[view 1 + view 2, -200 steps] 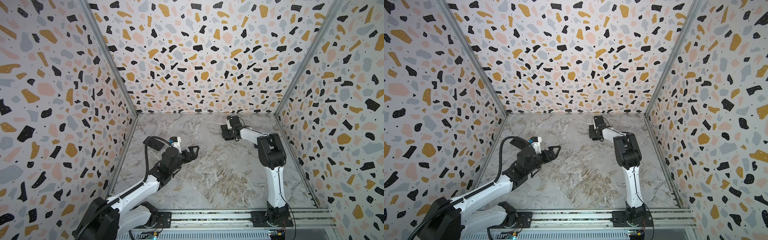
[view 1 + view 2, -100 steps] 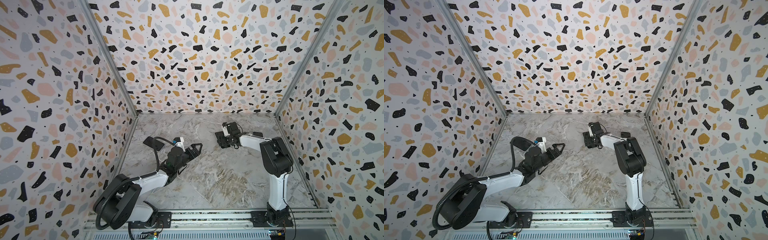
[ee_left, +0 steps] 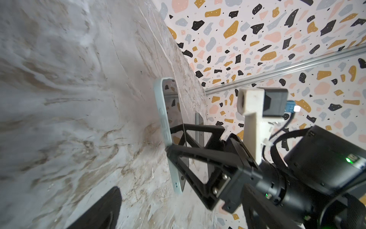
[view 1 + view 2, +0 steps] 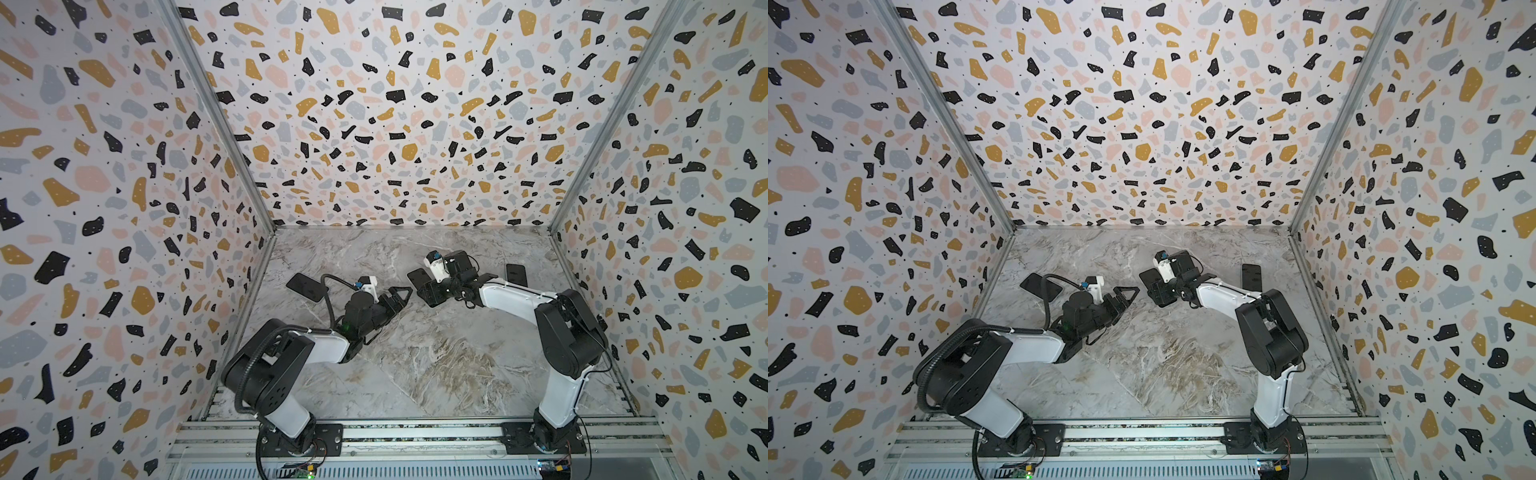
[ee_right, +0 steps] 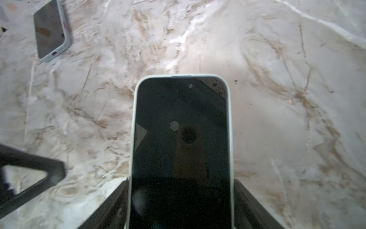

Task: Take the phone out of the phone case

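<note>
My right claw (image 5: 181, 186) grips the pale phone case (image 5: 229, 128) by its two long edges, one finger on each side. The phone (image 5: 181, 111) is seated in the case, dark screen toward my wrist camera, projecting past the fingertips. My left claw (image 4: 397, 296) stands open just beside it. A second cased phone (image 5: 51, 29) lies on the marble table (image 5: 277, 99), well apart.

Front tabletop (image 4: 436, 365) free, phone (image 4: 305, 286) near left wall, second phone (image 4: 516, 274) far right

No readable text or number shows, even on the phone (image 5: 181, 138).
</note>
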Robot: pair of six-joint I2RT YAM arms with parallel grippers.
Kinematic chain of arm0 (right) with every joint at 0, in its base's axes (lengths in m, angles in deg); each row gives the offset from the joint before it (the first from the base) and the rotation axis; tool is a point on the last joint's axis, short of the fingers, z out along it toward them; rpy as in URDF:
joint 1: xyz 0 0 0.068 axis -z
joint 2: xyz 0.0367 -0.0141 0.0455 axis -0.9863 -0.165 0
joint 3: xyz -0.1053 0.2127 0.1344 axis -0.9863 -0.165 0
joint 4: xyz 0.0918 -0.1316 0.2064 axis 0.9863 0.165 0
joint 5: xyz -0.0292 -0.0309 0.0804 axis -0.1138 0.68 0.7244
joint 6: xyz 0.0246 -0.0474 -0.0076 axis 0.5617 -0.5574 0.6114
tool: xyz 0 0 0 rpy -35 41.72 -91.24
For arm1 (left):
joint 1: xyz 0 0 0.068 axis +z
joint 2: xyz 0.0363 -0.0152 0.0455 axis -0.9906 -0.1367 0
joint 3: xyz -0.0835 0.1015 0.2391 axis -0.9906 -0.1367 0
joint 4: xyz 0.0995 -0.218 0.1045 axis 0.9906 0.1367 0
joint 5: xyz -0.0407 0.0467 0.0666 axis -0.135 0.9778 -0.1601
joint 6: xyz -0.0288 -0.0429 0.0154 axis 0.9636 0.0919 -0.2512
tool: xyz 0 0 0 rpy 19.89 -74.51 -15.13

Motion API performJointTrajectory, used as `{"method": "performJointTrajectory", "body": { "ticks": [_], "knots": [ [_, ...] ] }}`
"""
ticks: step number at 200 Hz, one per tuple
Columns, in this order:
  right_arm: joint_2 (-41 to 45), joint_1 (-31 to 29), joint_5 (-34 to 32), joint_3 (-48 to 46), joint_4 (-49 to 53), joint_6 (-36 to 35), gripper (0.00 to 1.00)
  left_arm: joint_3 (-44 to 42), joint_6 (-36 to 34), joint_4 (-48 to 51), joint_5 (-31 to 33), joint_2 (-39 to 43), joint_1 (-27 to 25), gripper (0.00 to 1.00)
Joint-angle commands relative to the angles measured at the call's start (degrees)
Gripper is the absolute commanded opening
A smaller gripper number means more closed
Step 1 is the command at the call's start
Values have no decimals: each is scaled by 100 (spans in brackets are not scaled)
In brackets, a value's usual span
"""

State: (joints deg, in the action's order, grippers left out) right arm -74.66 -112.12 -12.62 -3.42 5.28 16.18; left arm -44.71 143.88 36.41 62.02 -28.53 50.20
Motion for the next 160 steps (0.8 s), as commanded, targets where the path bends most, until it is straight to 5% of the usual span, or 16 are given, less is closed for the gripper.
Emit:
{"method": "performJointTrajectory", "body": {
  "ticks": [1,52,160],
  "knots": [
    [436,-40,582,-39,-354,-79,51,77,410,-767,-144,-235,10,95],
    [597,-133,903,-147,-274,-150,50,-6,761,-1541,-157,-559,30,89],
    [832,-301,901,-374,-239,-224,47,-33,685,-1506,-56,-658,136,62]
  ]
}}
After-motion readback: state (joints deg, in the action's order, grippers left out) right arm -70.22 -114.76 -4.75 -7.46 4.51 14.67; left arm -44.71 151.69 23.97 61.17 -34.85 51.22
